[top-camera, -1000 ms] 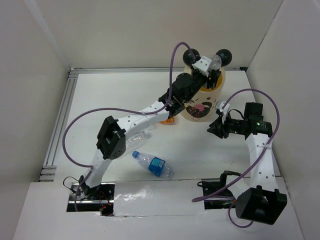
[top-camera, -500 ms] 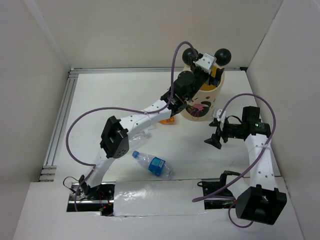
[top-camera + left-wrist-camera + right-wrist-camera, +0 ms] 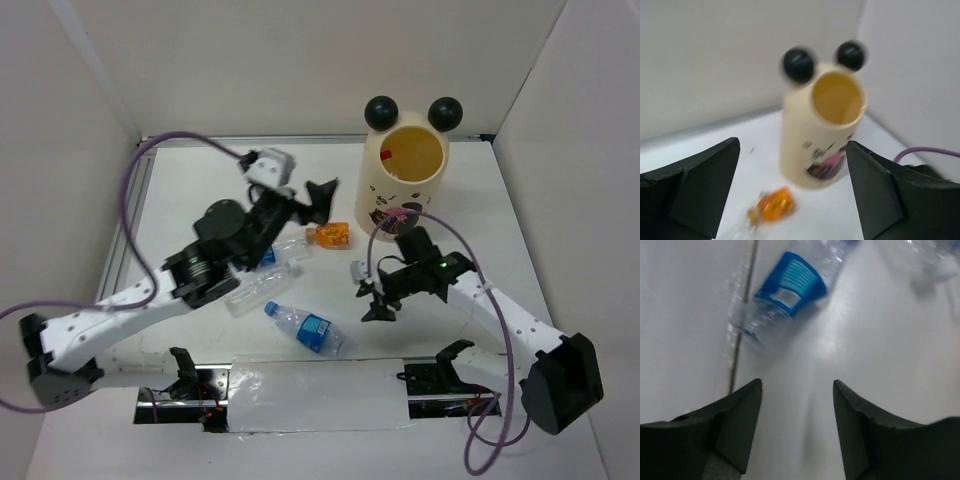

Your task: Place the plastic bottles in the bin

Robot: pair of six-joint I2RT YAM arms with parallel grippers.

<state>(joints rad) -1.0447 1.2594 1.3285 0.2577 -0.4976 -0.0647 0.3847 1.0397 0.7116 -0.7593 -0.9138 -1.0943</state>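
Observation:
The cream bin (image 3: pixel 405 195) with two black ball ears stands at the back right, and something small and red shows inside its mouth. An orange-filled bottle (image 3: pixel 330 235) lies just left of it. A clear bottle (image 3: pixel 262 285) lies partly under my left arm. A blue-labelled bottle (image 3: pixel 308 328) lies near the front edge. My left gripper (image 3: pixel 318 200) hangs open and empty left of the bin, facing the bin (image 3: pixel 822 135) and the orange bottle (image 3: pixel 774 205). My right gripper (image 3: pixel 373 300) is open and empty, just right of the blue-labelled bottle (image 3: pixel 785 290).
White walls close in the table on three sides, with a metal rail (image 3: pixel 125 240) along the left. A transparent taped strip (image 3: pixel 300 385) runs along the front edge between the arm bases. Another clear bottle (image 3: pixel 935 260) shows at the top right of the right wrist view.
My left gripper opened over the bin's mouth and let go of a clear bottle, then swung back left. My right gripper opened and moved down-left toward the blue-labelled bottle.

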